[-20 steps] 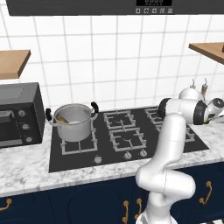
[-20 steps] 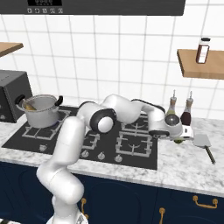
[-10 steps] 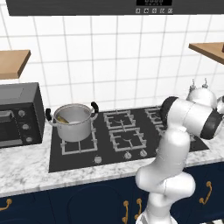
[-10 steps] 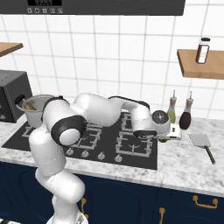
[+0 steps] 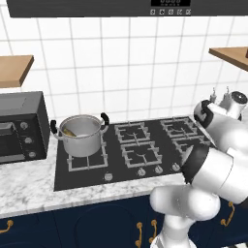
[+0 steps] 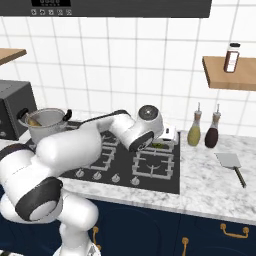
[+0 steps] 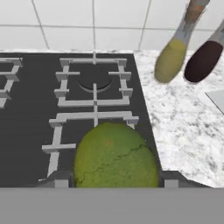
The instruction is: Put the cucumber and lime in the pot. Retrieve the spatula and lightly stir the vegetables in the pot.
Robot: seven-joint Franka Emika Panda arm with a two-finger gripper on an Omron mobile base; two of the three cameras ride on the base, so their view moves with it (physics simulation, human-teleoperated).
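Presently catalogued, item by item.

Two-finger gripper: at the bottom centre of the hand view, its light grey finger tips stand on either side of the small round green lime, jaws spread wide about the fruit. Contact with the fruit's sides cannot be confirmed, so whether it is gripped cannot be told. In the right base view the hand sits just right of centre, over the right-hand burners, with a sliver of green beneath it.

Lime: lower centre of the hand view, large, above the front right burner grate of the black gas hob.

Shiny steel cylindrical pot with two black loop handles: left of centre in the left base view, on the hob's left burner; at the left edge in the right base view. A dull yellow-green piece, apparently the cucumber, lies inside against the left wall.

Black toaster oven: far left of the left base view, beside the pot.

Yellow-green glass bottle and dark brown glass bottle: side by side, right of centre in the right base view, on the white marble counter by the tiled wall.

Flat grey spatula: lower right of the right base view, lying on the counter, well apart from the pot.

Wooden shelf: upper right, bearing a small dark jar.
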